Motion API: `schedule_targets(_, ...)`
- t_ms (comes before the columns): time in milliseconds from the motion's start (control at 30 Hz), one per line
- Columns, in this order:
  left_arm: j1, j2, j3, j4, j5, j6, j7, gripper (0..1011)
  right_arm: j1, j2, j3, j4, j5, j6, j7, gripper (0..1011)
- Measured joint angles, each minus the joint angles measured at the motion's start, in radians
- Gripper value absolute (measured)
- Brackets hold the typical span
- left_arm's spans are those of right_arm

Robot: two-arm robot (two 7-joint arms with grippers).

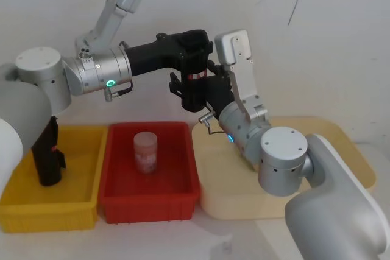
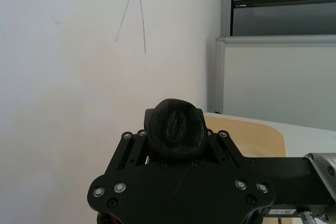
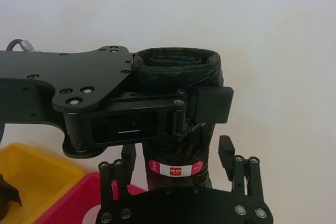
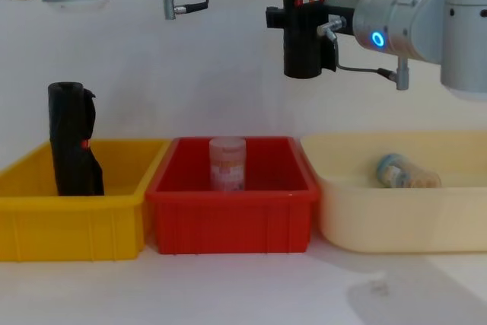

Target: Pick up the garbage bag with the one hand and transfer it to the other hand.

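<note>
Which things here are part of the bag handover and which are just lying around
In the job: garbage bag, left end effector clamped on it, right end effector around its label end.

Lying about: second black roll, yellow bin, pink jar, red bin, blue-lidded jar, cream tray.

We record, in the left wrist view, the left gripper (image 2: 176, 148), its black bolted body closed around the garbage bag (image 2: 176, 128), whose crumpled black top end rises just above the body. Behind we note a plain white wall (image 2: 79, 77) with a thin dark line, a cream tray's rim (image 2: 262, 132), and a grey panelled cabinet (image 2: 283, 9) beyond.
</note>
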Motion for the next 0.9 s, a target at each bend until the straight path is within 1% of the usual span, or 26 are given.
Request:
schedule_targets(100, 0.000, 0.000, 0.000, 0.000, 0.000, 0.000, 0.000, 382, 0.001, -0.001, 0.000, 0.003, -0.001, 0.002, 0.001, 932)
schedule_targets(133, 0.000, 0.000, 0.000, 0.000, 0.000, 0.000, 0.000, 382, 0.002, -0.002, 0.000, 0.005, -0.001, 0.002, 0.001, 891)
schedule_targets(200, 0.000, 0.000, 0.000, 0.000, 0.000, 0.000, 0.000, 382, 0.004, -0.002, 0.000, 0.007, -0.002, 0.003, 0.002, 865)
schedule_targets(367, 0.000, 0.000, 0.000, 0.000, 0.000, 0.000, 0.000, 382, 0.006, -0.004, 0.000, 0.011, -0.003, 0.004, 0.003, 697)
schedule_targets(400, 0.000, 0.000, 0.000, 0.000, 0.000, 0.000, 0.000, 382, 0.006, -0.005, 0.000, 0.012, -0.003, 0.004, 0.004, 684)
schedule_targets(433, 0.000, 0.000, 0.000, 0.000, 0.000, 0.000, 0.000, 382, 0.006, -0.005, 0.000, 0.013, -0.003, 0.004, 0.004, 641)
schedule_targets(500, 0.000, 0.000, 0.000, 0.000, 0.000, 0.000, 0.000, 382, 0.007, -0.005, 0.000, 0.014, -0.004, 0.005, 0.004, 600)
schedule_targets(533, 0.000, 0.000, 0.000, 0.000, 0.000, 0.000, 0.000, 382, 0.007, -0.005, 0.000, 0.014, -0.004, 0.005, 0.004, 548)
schedule_targets(900, 0.000, 0.000, 0.000, 0.000, 0.000, 0.000, 0.000, 382, 0.009, -0.006, 0.000, 0.018, -0.005, 0.005, 0.006, 535)
